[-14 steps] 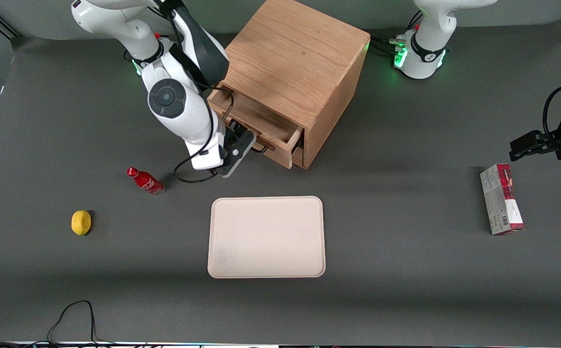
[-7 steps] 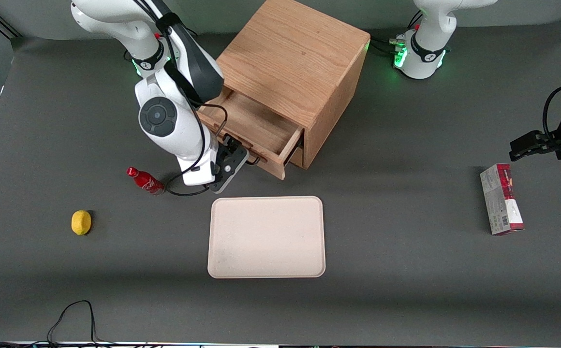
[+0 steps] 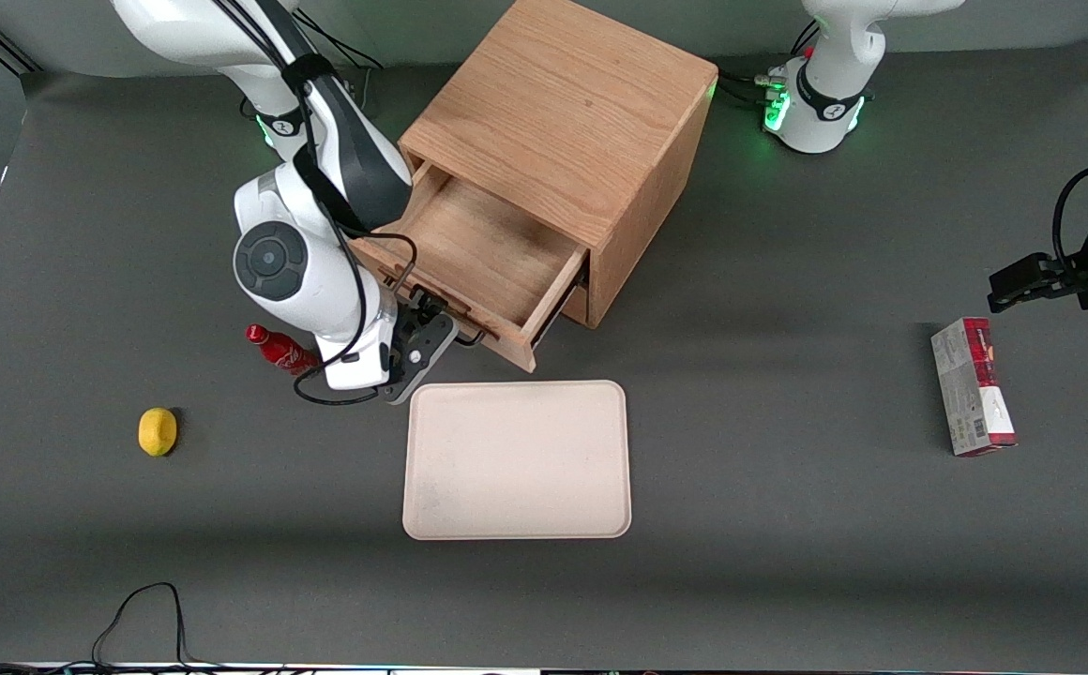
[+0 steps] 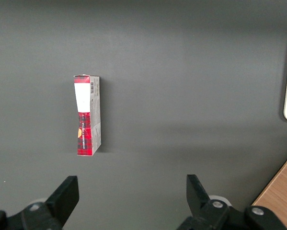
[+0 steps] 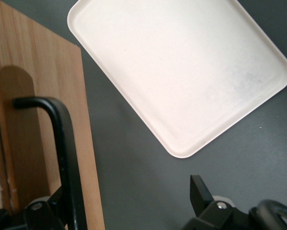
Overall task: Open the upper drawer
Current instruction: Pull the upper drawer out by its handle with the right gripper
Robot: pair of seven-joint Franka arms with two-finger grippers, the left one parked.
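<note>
The upper drawer (image 3: 469, 248) of the wooden cabinet (image 3: 563, 103) stands pulled well out, its bare wooden inside showing. My right gripper (image 3: 444, 323) is at the drawer's front, nearer the front camera than the cabinet. In the right wrist view the drawer front (image 5: 33, 72) and its black wire handle (image 5: 62, 143) are close up. The handle runs right beside one finger (image 5: 57, 203). The gripper (image 5: 129, 194) is open, its fingers wide apart, with the handle, part of the drawer front and grey table between them. Only a sliver of the lower drawer (image 3: 578, 305) shows under the upper one.
A cream tray (image 3: 516, 459) (image 5: 181, 72) lies just in front of the open drawer. A red bottle (image 3: 272, 347) lies beside my arm, partly hidden by it. A lemon (image 3: 158, 431) sits nearer the front camera. A red and white box (image 3: 973, 398) (image 4: 88, 115) lies toward the parked arm's end.
The upper drawer has slid farther out of the cabinet toward the front camera. My gripper and forearm have moved the same way with the handle, now partly covering the red bottle.
</note>
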